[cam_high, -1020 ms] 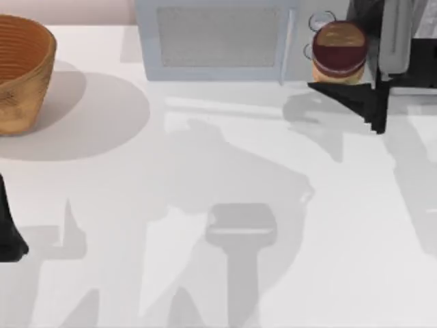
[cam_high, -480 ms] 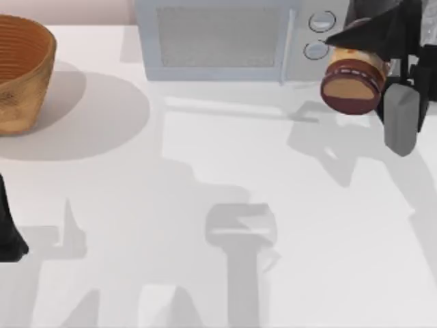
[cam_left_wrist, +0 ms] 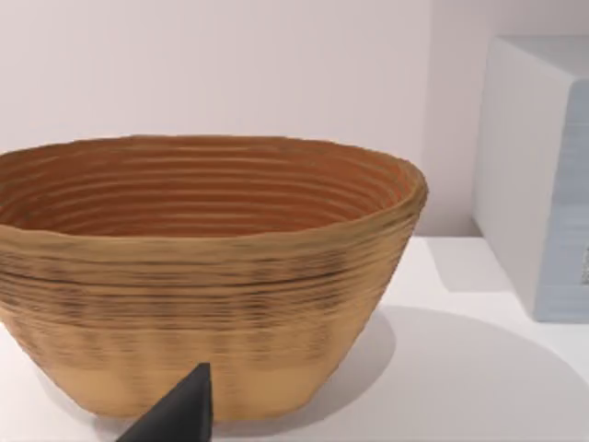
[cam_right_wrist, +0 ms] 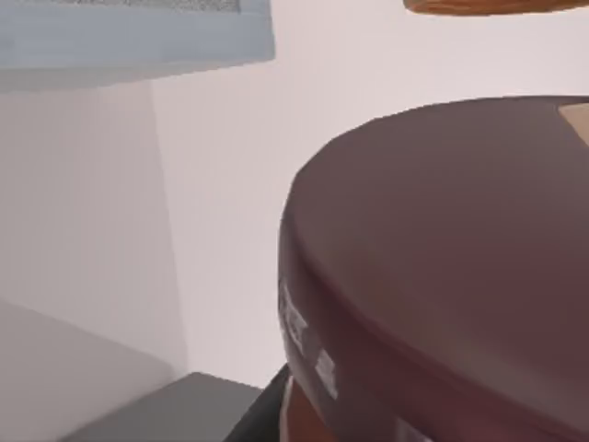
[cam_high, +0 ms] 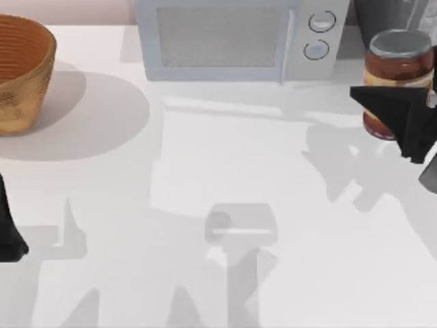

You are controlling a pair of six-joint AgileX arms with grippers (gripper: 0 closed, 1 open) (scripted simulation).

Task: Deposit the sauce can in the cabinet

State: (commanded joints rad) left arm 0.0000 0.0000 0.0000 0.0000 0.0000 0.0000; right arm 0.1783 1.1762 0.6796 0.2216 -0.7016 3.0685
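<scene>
At the far right of the tabletop (cam_high: pixel 225 164), beside the microwave (cam_high: pixel 232 41), you see the right claw (cam_high: pixel 399 123) gripping the can (cam_high: pixel 398 72). Its black fingers (cam_high: pixel 382 106) cross the can at the lower part of the label, so the claw is closed on it and carries it. From above, the can looks nearly upright, with a grey round end turned toward the camera and the maroon end low, partly behind the fingers. On the right wrist view the maroon end of the can (cam_right_wrist: pixel 442 267) is very close to the lens.

The dark corner at the top right of the top view may be the cabinet (cam_high: pixel 382 12), but so little of it shows that you cannot be sure, and you cannot tell whether its door is open.

The left claw (cam_high: pixel 10 232) is parked at the left edge of the tabletop, near the basket (cam_high: pixel 24 75); its wrist view faces the basket (cam_left_wrist: pixel 202 276), with one dark fingertip low in the picture. You cannot tell how its fingers stand.

As a judgement: the picking is done and the can is in transport. What is left is to bring it into the cabinet, to set it down, and to release it. Nothing is deposited yet.
</scene>
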